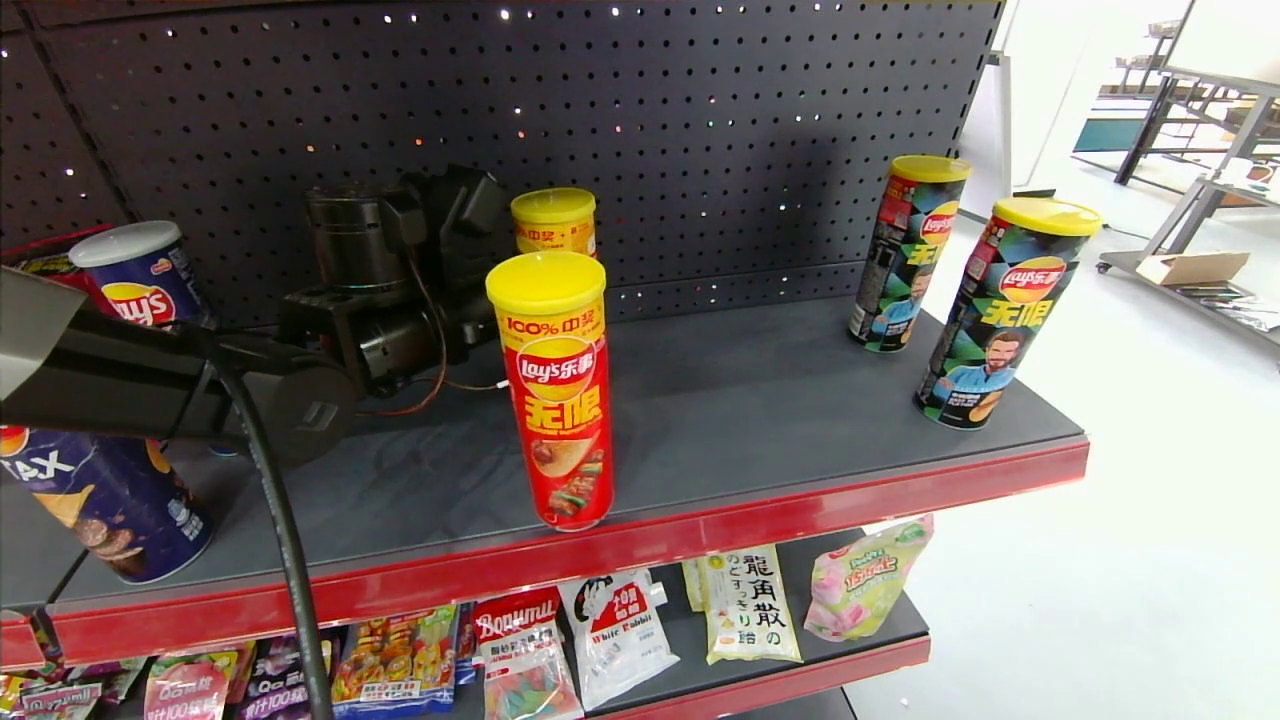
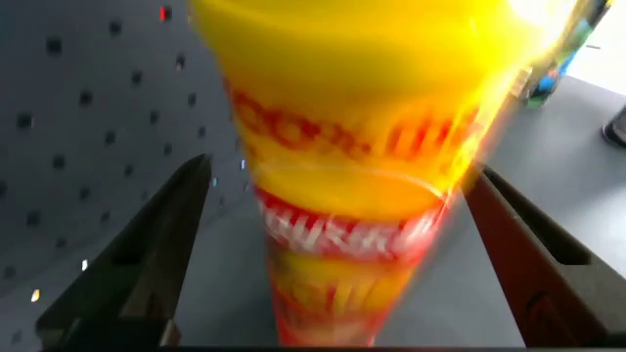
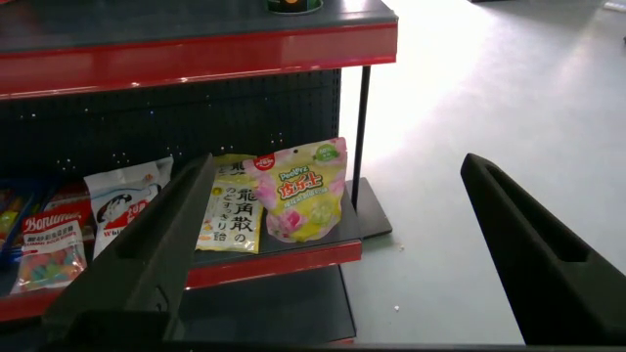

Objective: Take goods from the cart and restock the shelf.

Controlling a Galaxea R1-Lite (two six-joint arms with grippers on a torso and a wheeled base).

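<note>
**Left gripper straddles can on shelf**

The left gripper (image 2: 340,168), jaws spread wide, brackets the rear can (image 1: 553,220), which stands on the shelf (image 1: 760,400) just behind the front can (image 1: 555,390). The right gripper (image 3: 337,161) gapes wide, below the front can.

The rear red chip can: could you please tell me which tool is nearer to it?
Left. The left tool is open around the rear red chip can. The right tool is down facing the lower shelf, well away from it.
</note>
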